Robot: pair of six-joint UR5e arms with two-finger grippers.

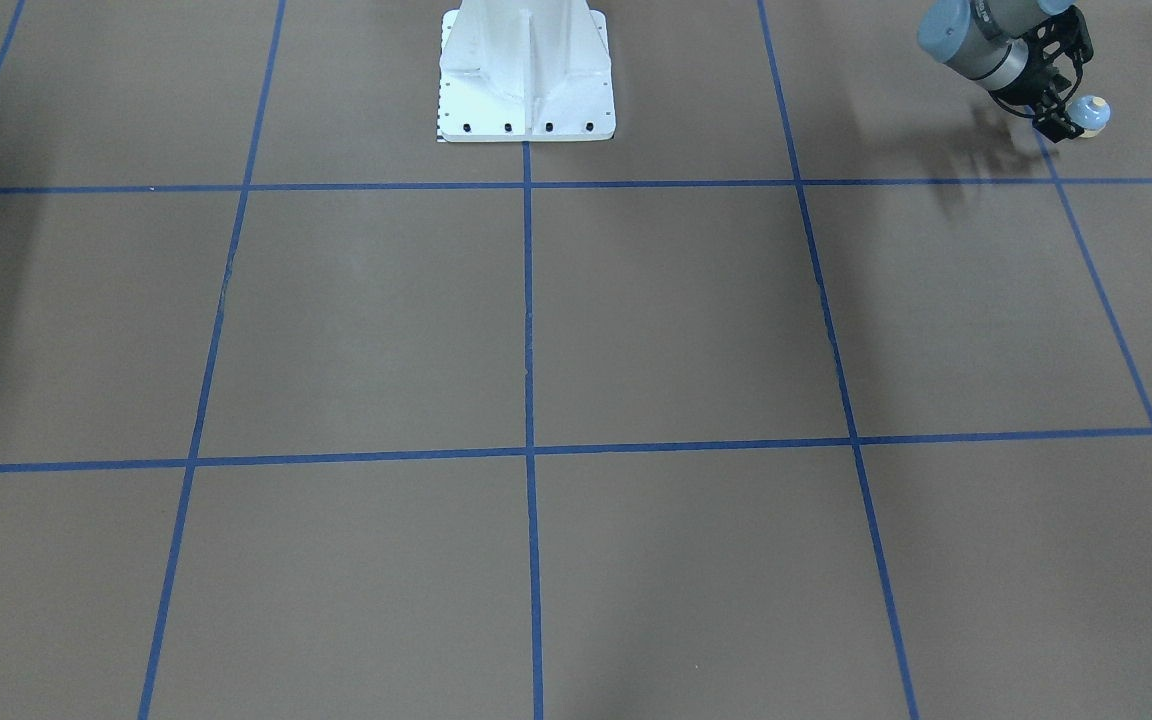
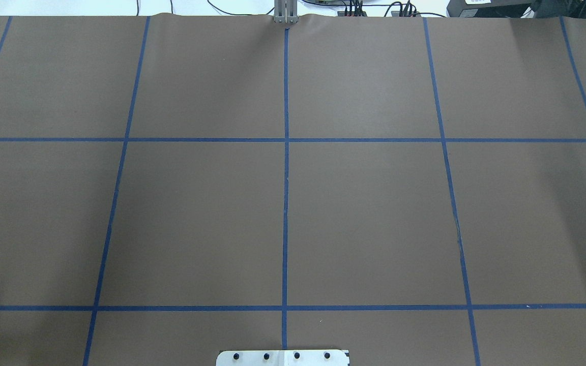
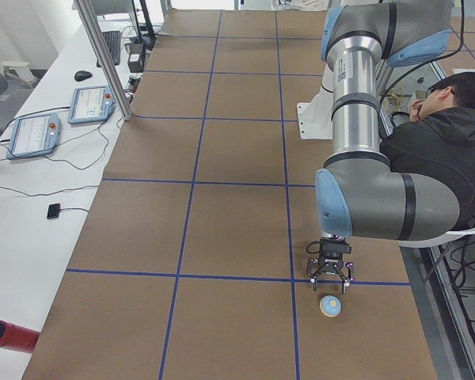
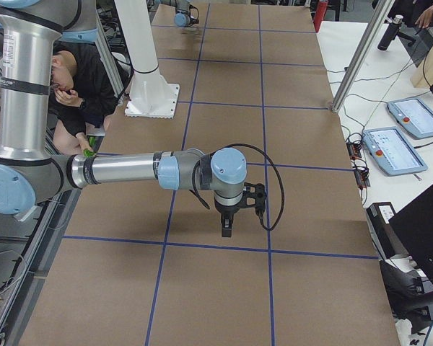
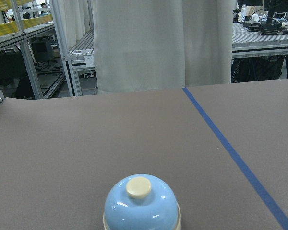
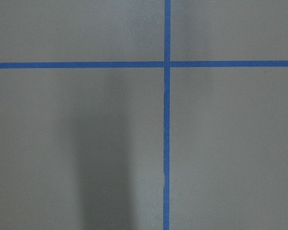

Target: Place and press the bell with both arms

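The light-blue bell (image 1: 1093, 113) with a cream button stands upright on the brown table, at the robot's left end. It also shows in the exterior left view (image 3: 330, 305) and at the bottom of the left wrist view (image 5: 141, 203). My left gripper (image 1: 1074, 100) is low over the table right beside the bell, open and not touching it; it also shows in the exterior left view (image 3: 329, 279). My right gripper (image 4: 226, 229) points down above the table near a blue tape line. It shows only in the exterior right view, and it is open.
The white bolted pedestal (image 1: 526, 80) stands at the robot side's middle. A seated person (image 3: 443, 134) is behind the robot's edge. A side bench holds control tablets (image 3: 32, 134), and a red cylinder (image 3: 8, 336) lies there. Blue tape lines grid the table.
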